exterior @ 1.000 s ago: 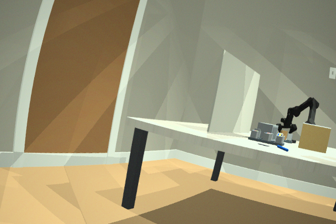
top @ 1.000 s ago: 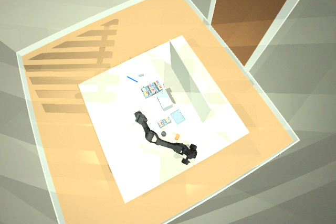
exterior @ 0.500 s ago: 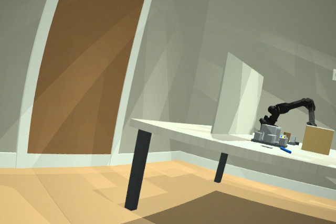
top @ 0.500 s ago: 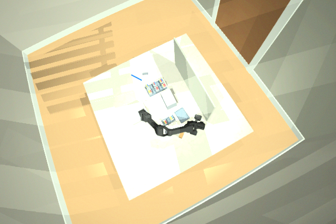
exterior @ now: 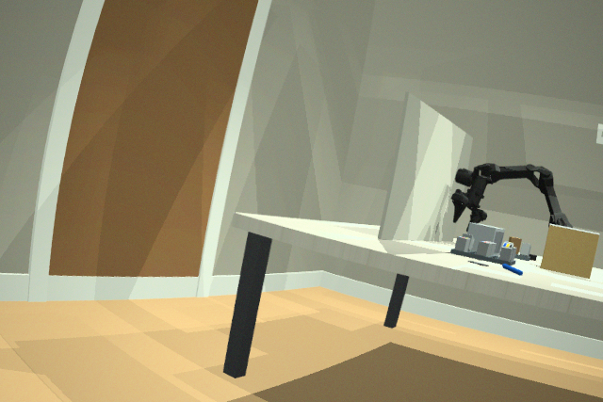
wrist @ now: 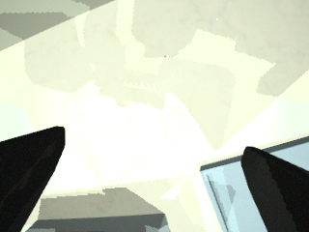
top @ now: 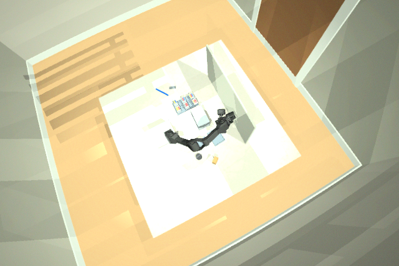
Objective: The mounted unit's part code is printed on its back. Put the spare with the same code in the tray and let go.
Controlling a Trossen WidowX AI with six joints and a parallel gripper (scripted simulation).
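Note:
My gripper [top: 229, 117] [exterior: 467, 215] [wrist: 156, 145] is open and empty. It hangs above the table between the upright white panel [top: 225, 89] [exterior: 423, 178] and the pale grey mounted unit [top: 200, 118] [exterior: 484, 233]. A rack of small spares [top: 186, 102] [exterior: 481, 248] with coloured labels lies just beyond the unit. The light blue tray [top: 219, 141] [wrist: 232, 193] lies partly under my arm; in the wrist view it shows at the lower right by my right finger. No printed code is readable in any view.
A blue pen [top: 161, 91] [exterior: 512, 268] and a small grey piece [top: 172, 87] lie past the rack. A dark round thing [top: 198, 156] and an orange block [top: 214, 159] lie near the arm's elbow. A tan box [exterior: 569, 250] stands at the right.

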